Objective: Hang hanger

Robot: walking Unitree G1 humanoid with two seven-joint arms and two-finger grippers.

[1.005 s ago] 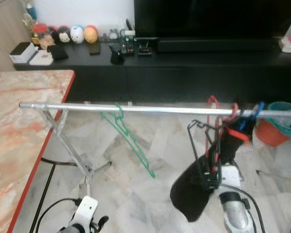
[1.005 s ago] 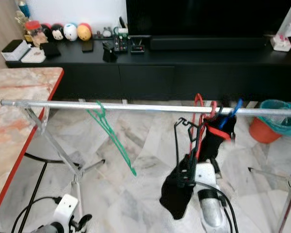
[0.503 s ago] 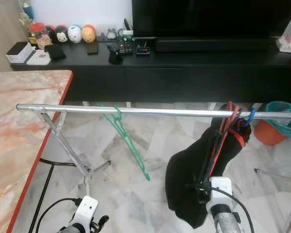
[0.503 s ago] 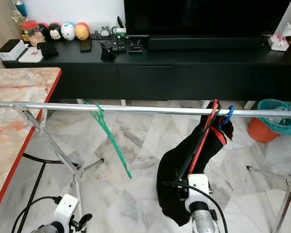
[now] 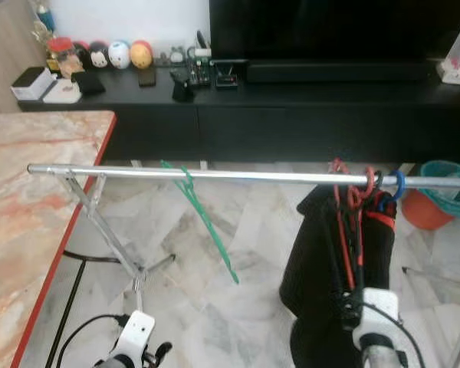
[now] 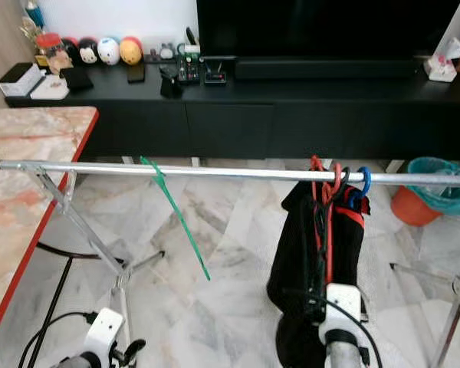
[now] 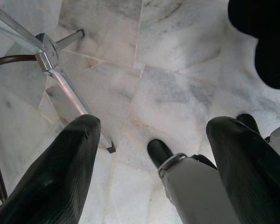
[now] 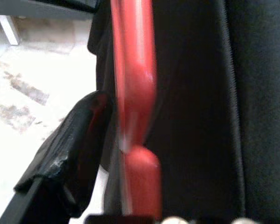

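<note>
The red hanger (image 5: 343,230) is bare, in front of a black garment (image 5: 322,261), and has its hook over the metal rail (image 5: 215,175), toward the rail's right end, so the rail appears to take most of the weight. The right gripper (image 8: 107,154) sits low on the hanger, well below the rail; in the right wrist view one black finger (image 8: 65,154) lies against the red bar with the cloth just behind, so it seems clamped on the hanger's lower part, likely steadying it until the hook is settled. A blue hook (image 5: 399,184) and another dark one hang just beside the red hook on the rail. Further along the rail to the left, a bare green hanger (image 5: 203,222) hangs tilted. The left gripper (image 7: 149,154) idles near the floor below the rail's leg (image 7: 60,74), fingers spread wide and empty. Left of the rail stands a marble counter (image 5: 31,199) with a red edge.
</note>
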